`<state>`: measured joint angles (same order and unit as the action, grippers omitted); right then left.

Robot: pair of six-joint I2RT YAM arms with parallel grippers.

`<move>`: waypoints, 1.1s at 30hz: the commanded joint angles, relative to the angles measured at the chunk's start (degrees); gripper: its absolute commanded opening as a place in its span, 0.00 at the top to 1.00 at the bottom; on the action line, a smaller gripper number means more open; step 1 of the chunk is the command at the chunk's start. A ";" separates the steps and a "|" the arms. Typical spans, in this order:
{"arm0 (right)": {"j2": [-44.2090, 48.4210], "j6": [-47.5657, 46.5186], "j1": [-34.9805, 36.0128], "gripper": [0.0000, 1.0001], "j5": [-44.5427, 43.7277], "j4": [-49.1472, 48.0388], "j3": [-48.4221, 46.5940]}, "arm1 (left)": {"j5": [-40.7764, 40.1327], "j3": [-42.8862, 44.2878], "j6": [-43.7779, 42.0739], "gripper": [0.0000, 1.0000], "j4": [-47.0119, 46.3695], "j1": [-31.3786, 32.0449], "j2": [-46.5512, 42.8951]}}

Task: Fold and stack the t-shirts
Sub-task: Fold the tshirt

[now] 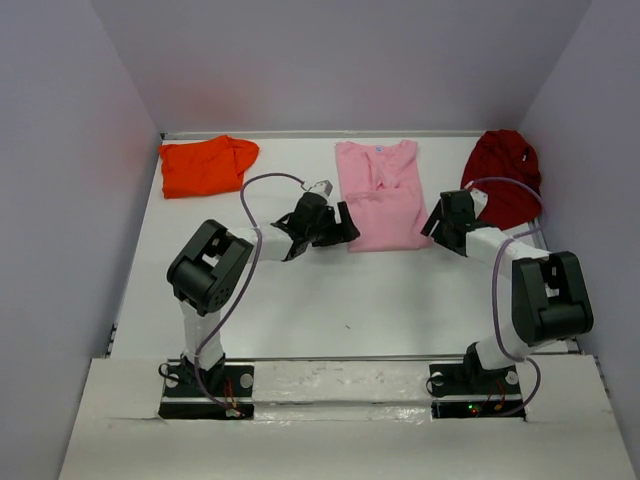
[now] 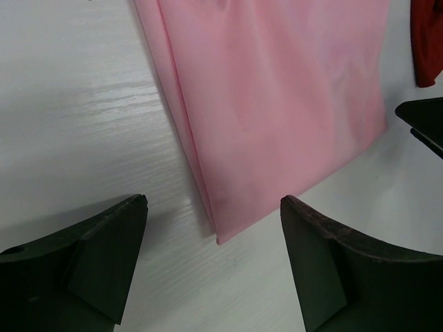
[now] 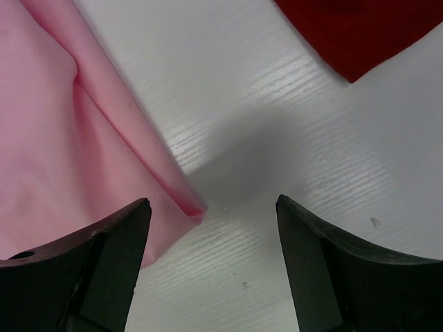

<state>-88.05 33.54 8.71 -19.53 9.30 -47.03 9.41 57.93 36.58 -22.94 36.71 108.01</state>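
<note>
- No text, brand, number or sign could be read in any of the views.
- A small bluish tag (image 1: 380, 147) sat inside the collar of the light pink t-shirt (image 1: 385, 205), near the far edge of the table (image 1: 300, 300). Its print was too small to make out.

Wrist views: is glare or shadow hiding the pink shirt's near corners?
Left wrist: sheen lies only on the bare table, and the pink t-shirt corner is crisp. Right wrist: a soft shadow falls on the table beside the corner, but the hem edge is clear. Top external: even light, shirt outline readable.
</note>
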 commanded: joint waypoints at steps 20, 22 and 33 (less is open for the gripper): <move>-1.07 -0.23 0.61 0.24 10.82 -6.49 0.27 | 1.58 1.31 5.43 0.18 2.37 3.72 1.33; -2.12 -0.32 0.61 0.25 11.79 -6.84 0.35 | 1.40 1.48 5.17 0.18 3.25 4.16 0.72; -5.37 -0.67 0.61 0.30 12.41 -8.77 -0.87 | -1.50 1.48 3.59 0.22 8.88 5.48 -0.34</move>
<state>-92.49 33.32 9.06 -8.10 3.44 -46.98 9.58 59.61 41.25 -19.00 41.95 109.25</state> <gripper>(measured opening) 0.728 0.795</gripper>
